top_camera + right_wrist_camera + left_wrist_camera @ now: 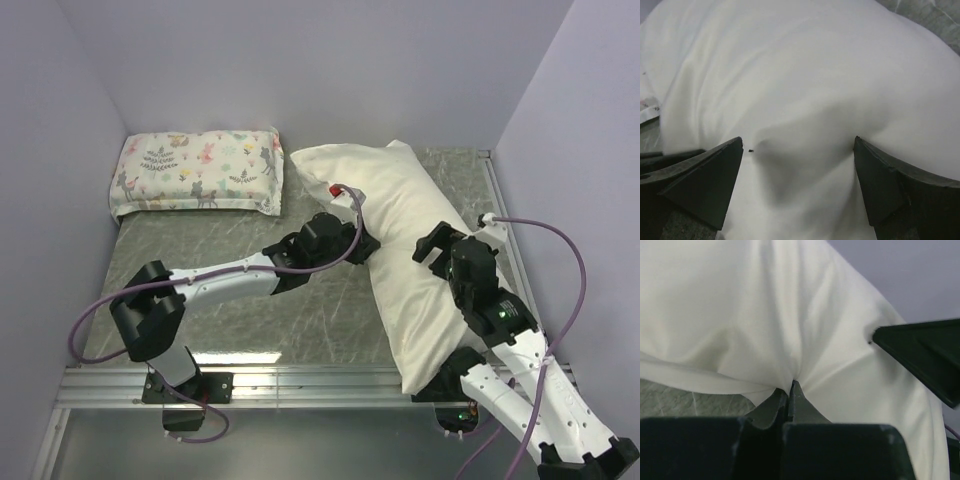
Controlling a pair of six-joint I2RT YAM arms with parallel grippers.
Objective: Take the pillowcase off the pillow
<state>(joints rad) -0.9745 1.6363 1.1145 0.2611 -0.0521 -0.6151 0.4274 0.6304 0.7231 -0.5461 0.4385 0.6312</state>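
Note:
The cream pillowcase [400, 200] lies stuffed and slanted across the right half of the table, and the pillow is hidden inside it. At its left edge my left gripper [365, 245] is shut on a pinch of pillowcase. In the left wrist view the fabric [765, 305] puckers into the closed fingertips [791, 385]. My right gripper [455, 235] rests on top of the bulge, open. In the right wrist view its fingers [710, 180] stand wide apart, pressing a dent into the cloth [805, 65]. One of its fingers [925, 355] shows in the left wrist view.
A small floral animal-print pillow [200, 172] lies at the back left against the wall. Lilac walls close in the table on three sides. A metal rail [300, 385] runs along the near edge. The grey-green tabletop [250, 330] shows under the left arm.

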